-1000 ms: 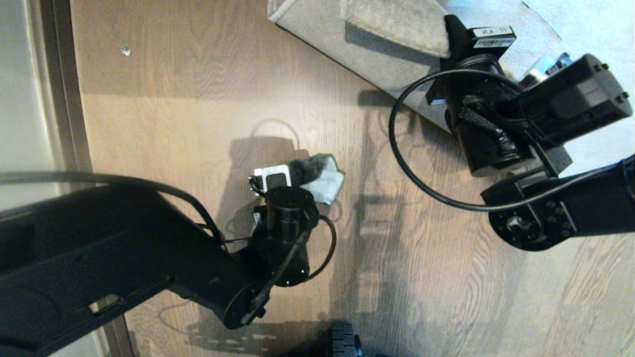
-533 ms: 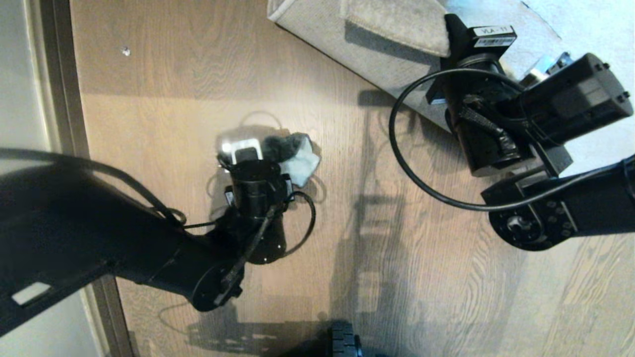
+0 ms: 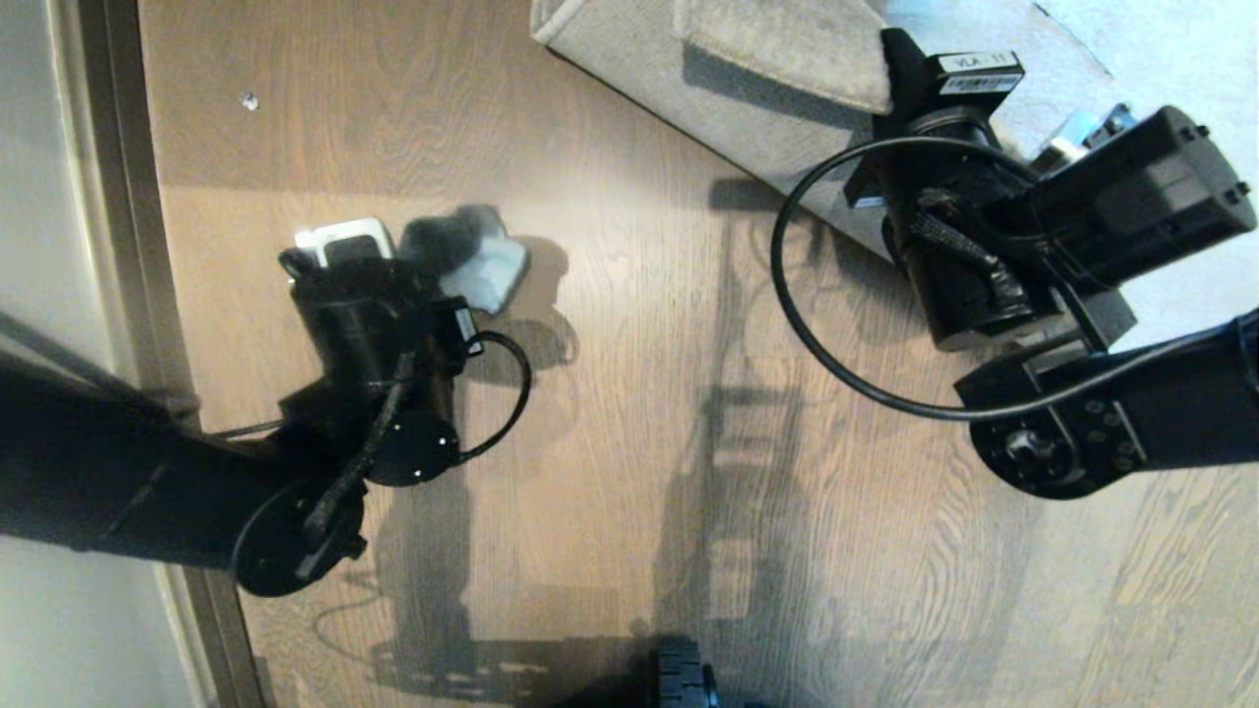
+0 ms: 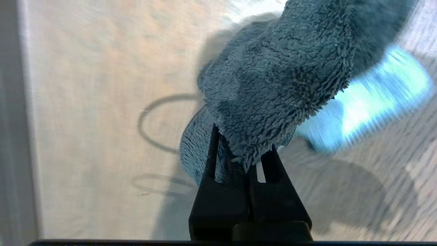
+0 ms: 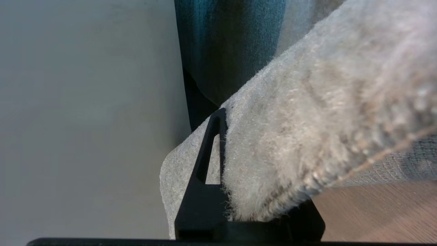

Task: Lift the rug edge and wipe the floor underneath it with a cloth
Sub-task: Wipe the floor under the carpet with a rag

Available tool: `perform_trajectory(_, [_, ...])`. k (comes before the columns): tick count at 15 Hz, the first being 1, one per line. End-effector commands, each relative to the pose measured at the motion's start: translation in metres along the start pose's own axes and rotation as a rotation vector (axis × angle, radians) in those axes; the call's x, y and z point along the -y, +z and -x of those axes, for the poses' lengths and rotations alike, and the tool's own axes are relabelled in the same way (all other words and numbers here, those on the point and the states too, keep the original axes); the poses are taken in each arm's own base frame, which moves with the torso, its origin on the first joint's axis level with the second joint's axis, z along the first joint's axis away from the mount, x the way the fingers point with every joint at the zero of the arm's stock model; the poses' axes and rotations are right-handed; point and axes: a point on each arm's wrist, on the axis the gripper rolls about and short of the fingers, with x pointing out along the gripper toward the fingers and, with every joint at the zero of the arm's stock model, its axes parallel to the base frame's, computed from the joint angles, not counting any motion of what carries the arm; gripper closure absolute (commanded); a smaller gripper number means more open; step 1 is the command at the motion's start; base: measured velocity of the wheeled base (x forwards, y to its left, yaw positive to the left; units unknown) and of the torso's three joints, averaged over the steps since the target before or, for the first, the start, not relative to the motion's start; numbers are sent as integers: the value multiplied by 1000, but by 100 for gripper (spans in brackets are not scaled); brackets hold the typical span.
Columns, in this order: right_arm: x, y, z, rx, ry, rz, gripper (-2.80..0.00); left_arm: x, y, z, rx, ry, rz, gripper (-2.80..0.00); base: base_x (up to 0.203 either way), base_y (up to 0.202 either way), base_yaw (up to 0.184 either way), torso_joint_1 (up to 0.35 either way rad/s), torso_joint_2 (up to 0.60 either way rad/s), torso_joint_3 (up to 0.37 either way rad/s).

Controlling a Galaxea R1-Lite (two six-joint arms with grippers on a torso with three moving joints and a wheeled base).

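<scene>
1. The right gripper point(image 5: 239, 191) at two o'clock in the head view pinches the rug edge point(image 3: 787, 49), folding it back, presumably to expose the boards beneath.
2. The left gripper point(image 4: 244, 160) at nine o'clock has its jaws pressed together on the cloth point(image 3: 467, 258), which hangs near the floor point(image 3: 639, 413), well apart from the rug; the jaws hold the cloth.
3. The right gripper's far finger is hidden behind pile.

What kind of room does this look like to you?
Probably a room in a home: wood-grain plank floor, a pale low-pile rug with its edge lifted, and a dark skirting strip along a light wall.
</scene>
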Motion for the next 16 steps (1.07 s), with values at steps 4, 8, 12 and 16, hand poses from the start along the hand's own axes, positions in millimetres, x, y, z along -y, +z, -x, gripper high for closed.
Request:
perform_trajectory(4, [-8, -2, 2, 8, 42, -32, 0, 12, 10, 62, -11, -150, 8, 0, 0, 0, 0, 0, 0, 0])
perform_trajectory(8, [-11, -1, 2, 10, 45, -32, 0, 42, -11, 113, -65, -331, -40, 0, 0, 0, 0, 0, 0, 0])
perform_trajectory(12, [-16, 1, 2, 16, 54, -34, 0, 78, -35, 134, -90, -422, -69, 0, 0, 0, 0, 0, 0, 0])
perform_trajectory(16, [-23, 4, 1, 22, 70, -40, 0, 121, -50, 132, -77, -433, -38, 0, 0, 0, 0, 0, 0, 0])
